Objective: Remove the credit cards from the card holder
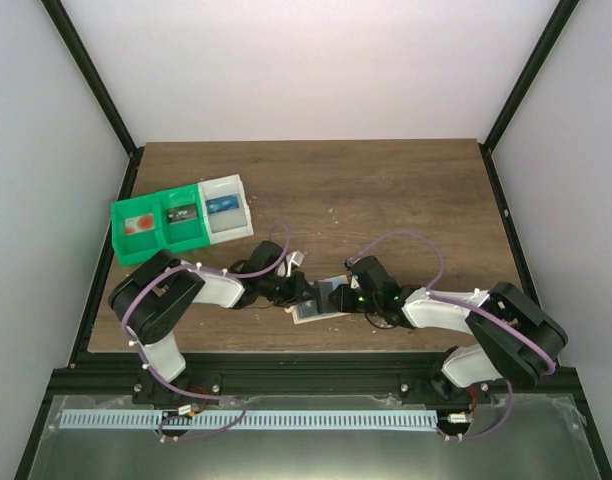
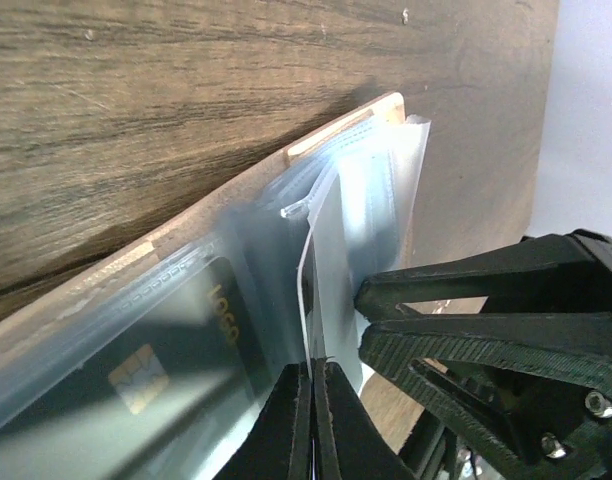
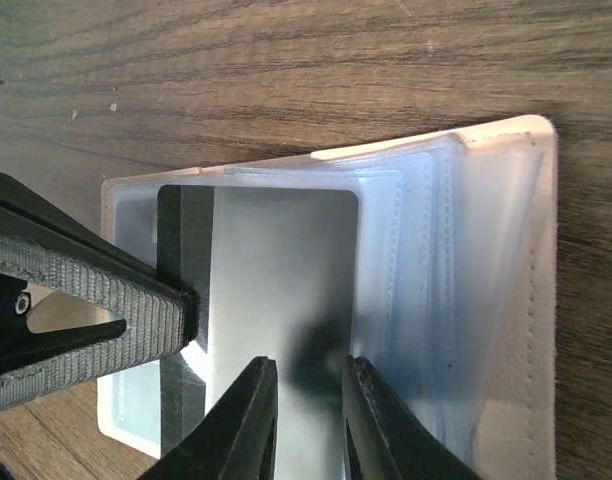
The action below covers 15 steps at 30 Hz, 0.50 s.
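Note:
The tan card holder (image 1: pixel 310 314) lies open near the table's front edge, between both grippers, with its clear sleeves (image 3: pixel 426 260) fanned out. My left gripper (image 2: pixel 314 368) is shut on the edge of a grey credit card (image 3: pixel 281 260) with a dark stripe; one of its fingers (image 3: pixel 96 300) shows on that stripe. A second, dark credit card (image 2: pixel 186 340) with a gold chip sits inside a sleeve. My right gripper (image 3: pixel 308 372) has its jaws slightly apart, tips down on the grey card and sleeves, with part of the card seen between them. Its fingers (image 2: pixel 486 340) show over the card.
A green bin (image 1: pixel 156 228) and a white bin (image 1: pixel 224 208), each with small items inside, stand at the back left. The holder's tan edge (image 3: pixel 538 300) lies on bare wood, close to the table's front rail.

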Motion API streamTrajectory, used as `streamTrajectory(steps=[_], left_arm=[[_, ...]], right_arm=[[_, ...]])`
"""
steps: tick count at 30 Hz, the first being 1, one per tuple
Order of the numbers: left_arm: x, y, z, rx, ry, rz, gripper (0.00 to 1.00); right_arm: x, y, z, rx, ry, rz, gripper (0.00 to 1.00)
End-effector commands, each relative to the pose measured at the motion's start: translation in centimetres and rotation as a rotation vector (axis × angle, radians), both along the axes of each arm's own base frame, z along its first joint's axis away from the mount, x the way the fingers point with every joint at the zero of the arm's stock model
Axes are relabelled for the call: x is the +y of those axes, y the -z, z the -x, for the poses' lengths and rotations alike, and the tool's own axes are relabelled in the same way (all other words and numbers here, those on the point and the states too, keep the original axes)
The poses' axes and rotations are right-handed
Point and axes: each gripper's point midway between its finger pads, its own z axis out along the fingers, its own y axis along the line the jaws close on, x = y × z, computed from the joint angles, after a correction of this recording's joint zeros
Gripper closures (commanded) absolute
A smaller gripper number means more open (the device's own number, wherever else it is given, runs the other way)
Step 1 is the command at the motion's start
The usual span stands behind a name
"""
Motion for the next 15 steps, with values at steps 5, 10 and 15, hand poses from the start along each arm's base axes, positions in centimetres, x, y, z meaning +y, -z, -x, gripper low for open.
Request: streamTrajectory(steps=[5, 10, 15], left_arm=[[0.6, -0.5, -0.5, -0.031, -0.027, -0.011, 1.0], [1.7, -0.6, -0.7, -0.036, -0.05, -0.02, 1.0], [3.0, -1.0, -0.7, -0.042, -0.085, -0.004, 1.0]], right_arm=[[-1.1, 1.3, 0.7, 0.035, 0.013, 0.044, 0.79], [-1.1, 1.3, 0.6, 0.032, 0.014, 0.049, 0.79], [-1.2, 1.4, 0.5, 0.03, 0.019, 0.06, 0.79]])
